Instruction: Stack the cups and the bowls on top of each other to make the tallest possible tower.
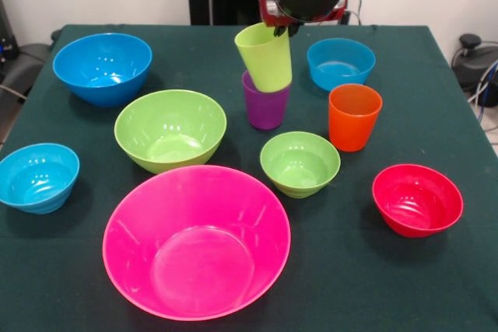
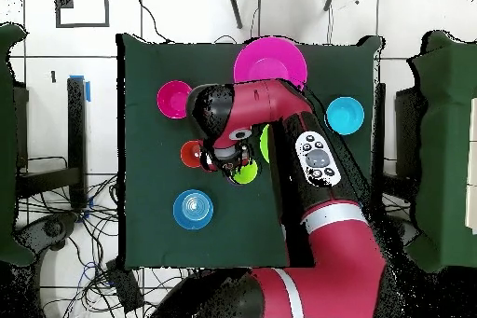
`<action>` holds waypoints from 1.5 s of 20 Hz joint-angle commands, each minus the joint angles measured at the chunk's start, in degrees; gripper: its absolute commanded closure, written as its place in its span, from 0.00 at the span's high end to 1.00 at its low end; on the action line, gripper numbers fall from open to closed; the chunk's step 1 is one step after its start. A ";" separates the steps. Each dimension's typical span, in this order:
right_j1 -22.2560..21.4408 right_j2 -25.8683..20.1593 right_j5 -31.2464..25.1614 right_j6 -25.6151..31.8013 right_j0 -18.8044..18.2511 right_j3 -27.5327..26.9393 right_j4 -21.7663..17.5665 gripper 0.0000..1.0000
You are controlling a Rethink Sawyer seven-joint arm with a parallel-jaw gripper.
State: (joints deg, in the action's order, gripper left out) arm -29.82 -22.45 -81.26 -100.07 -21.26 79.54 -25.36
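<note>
Dark green tablecloth, bowls scattered, and the gripper (image 1: 285,30) is pinching the lime green cup (image 1: 264,56) by its rim, tilting it directly above the purple cup (image 1: 265,104), bases nearly nesting.

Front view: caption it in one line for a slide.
Claw holds a tilted lime green cup over the purple cup, bowls scattered around.

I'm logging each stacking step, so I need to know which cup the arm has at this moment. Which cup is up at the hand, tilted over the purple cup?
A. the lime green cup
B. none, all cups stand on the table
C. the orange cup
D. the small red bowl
A: the lime green cup hangs tilted just under the hand, its base over the purple cup, while the orange cup stands alone on the table.
</note>
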 commanded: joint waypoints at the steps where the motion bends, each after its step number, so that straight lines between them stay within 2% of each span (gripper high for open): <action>1: 2.35 -2.16 4.26 11.05 0.30 0.53 -6.28 0.00; 16: -0.08 -2.22 6.85 11.22 -0.63 4.27 -6.19 0.00; 30: -0.23 -1.50 5.65 10.96 -0.27 3.69 -7.06 0.00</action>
State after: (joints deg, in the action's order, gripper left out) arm -30.51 -22.45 -80.15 -100.07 -21.26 81.02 -26.26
